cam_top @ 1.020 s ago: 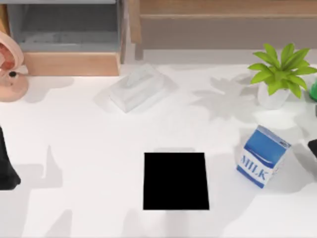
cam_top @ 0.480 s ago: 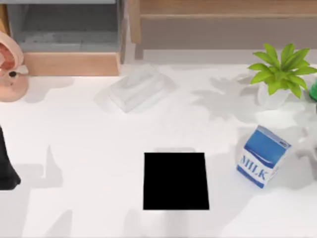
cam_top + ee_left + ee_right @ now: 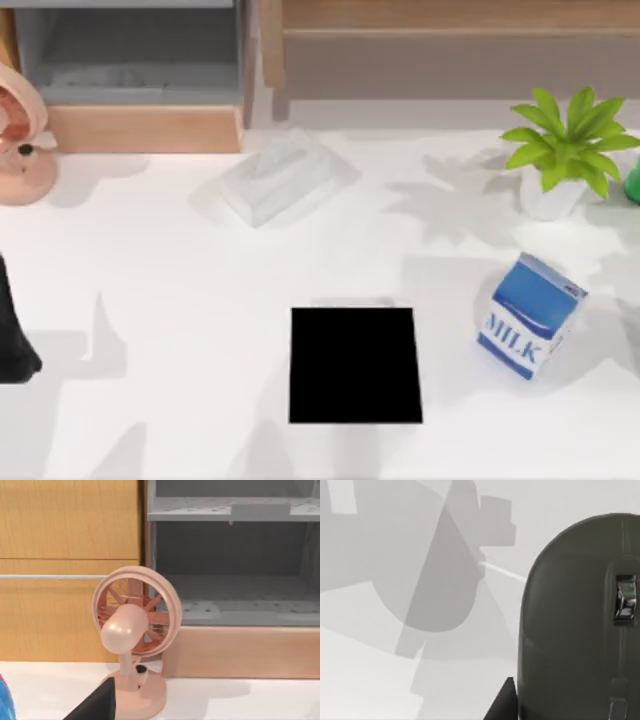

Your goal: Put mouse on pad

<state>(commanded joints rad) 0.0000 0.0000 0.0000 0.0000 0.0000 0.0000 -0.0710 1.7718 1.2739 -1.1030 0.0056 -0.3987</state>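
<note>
I counted 1 flat black square pad (image 3: 355, 365) at the bench's (image 3: 150, 260) near middle, with bare white surface on all 4 sides. 1 blue milk carton (image 3: 530, 316) stood well to its right, 1 clear tissue box (image 3: 283, 176) behind it. 1 dark grey rounded mouse (image 3: 580, 620) was held in my right gripper above the white bench, close under my right wrist camera. I couldn't tell how the left arm's fingers stood.
</note>
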